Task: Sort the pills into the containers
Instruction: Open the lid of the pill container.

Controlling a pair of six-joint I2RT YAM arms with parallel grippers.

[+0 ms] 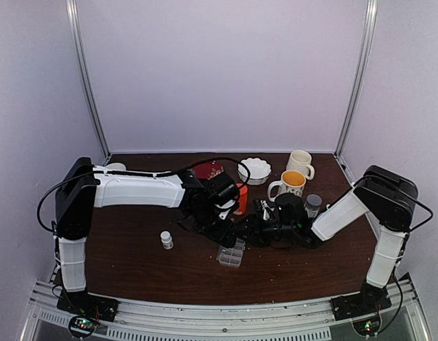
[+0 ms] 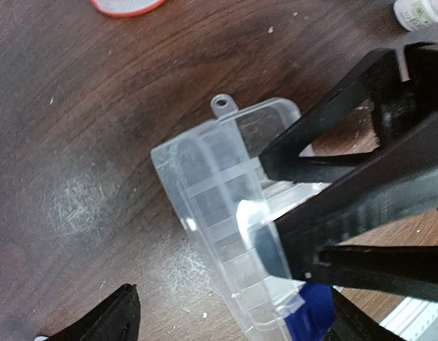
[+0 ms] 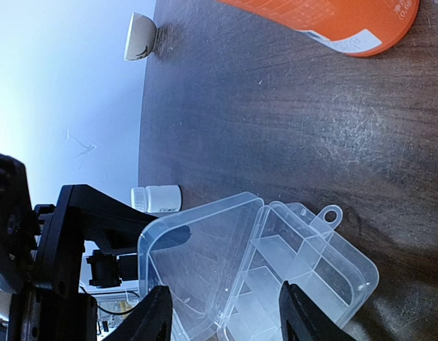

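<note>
1. Where the two arms meet at mid-table, the flat, clear plastic rectangular pill organizer [image 1: 231,256] lies on the dark brown wooden table [image 1: 133,277]. It sits just on the near side of both grippers, and its long axis runs roughly from near-left to far-right.
2. Its hinged lid [image 3: 194,256] stands swung up along the left side. The small cells [image 3: 289,263], split by clear dividers, look empty where they show.
3. I cannot make out the tiny white pills anywhere with certainty.
4. The right gripper [image 3: 229,316] is the nearer tool. Its black fingers stand parted, one over the lid and one over the tray, with nothing clamped between them. Whether a tip touches the plastic I cannot tell.
5. The left gripper [image 1: 224,233] hangs just to the far-left of the organizer, jaws spread wide and empty.
6. As I judge it, the lid is only partly open and the filling has not begun. The coming move is to swing the raised lid fully open.
7. Farther out, a small white plastic bottle [image 1: 166,240] stands to the left. An orange cylindrical bottle [image 3: 332,21] lies beyond the grippers. Two ceramic mugs [image 1: 293,183] and a white scalloped bowl [image 1: 255,170] sit at the far edge.
</note>
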